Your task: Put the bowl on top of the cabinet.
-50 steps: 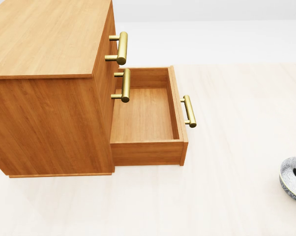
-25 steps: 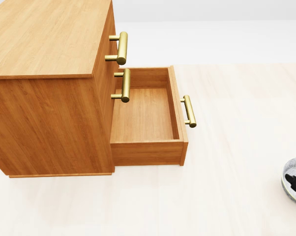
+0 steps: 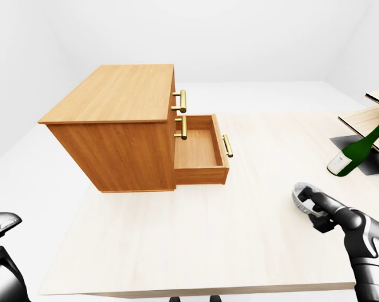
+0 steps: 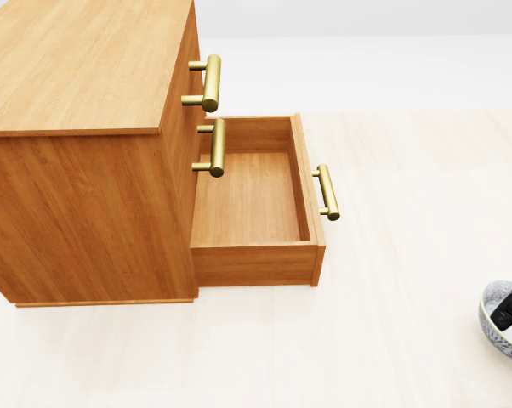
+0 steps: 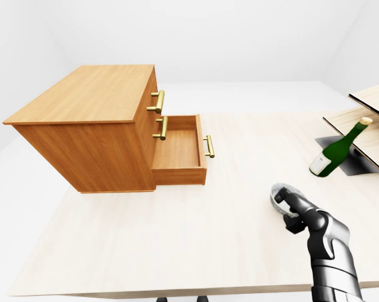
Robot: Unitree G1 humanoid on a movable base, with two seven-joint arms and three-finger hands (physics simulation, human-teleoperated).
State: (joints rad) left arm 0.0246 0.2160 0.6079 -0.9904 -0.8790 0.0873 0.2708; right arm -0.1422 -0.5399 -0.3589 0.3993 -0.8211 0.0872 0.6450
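Fingers [image 5: 289, 202] of right hand [image 5: 296, 211] pinch bowl [image 5: 279, 196] rim; likely rigid, light, slippery — grip the rim firmly toward the cabinet [image 5: 89, 119].

Bare pale wooden table [image 3: 196, 239] lies open up to the orange-brown wooden cabinet [image 3: 117, 129]; its pulled-out bottom drawer [image 3: 201, 151] juts rightward
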